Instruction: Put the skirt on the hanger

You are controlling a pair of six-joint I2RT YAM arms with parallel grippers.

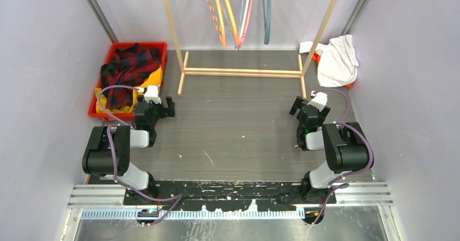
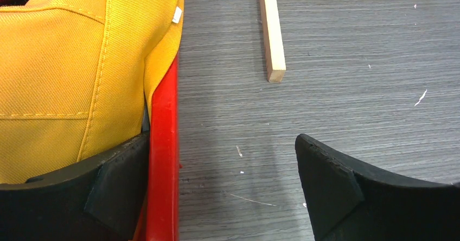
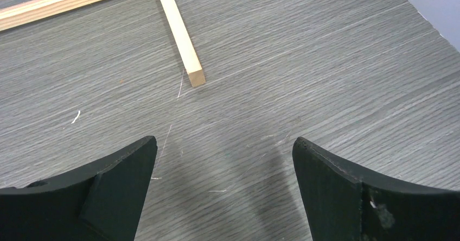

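1. Top external view: by our reading nothing is done yet. The hangers [image 1: 266, 13] hang bare on the wooden rack [image 1: 244, 71].
2. We see a plaid garment [image 1: 130, 64] lying over a yellow garment [image 1: 155, 78] in the red bin [image 1: 135, 45]. We cannot tell which is the skirt.
3. Our left gripper [image 1: 163, 107] is spread wide at the bin's rim. Our right gripper [image 1: 305, 104] is spread over the table [image 1: 233, 127]. Both hold nothing.
4. Still to do: pick up the skirt, lift it and hang it.

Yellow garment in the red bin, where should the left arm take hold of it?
Probably the edge of the yellow garment draped over the rim of the red bin, left tool coming from above: plaid cloth covers much of the rest.
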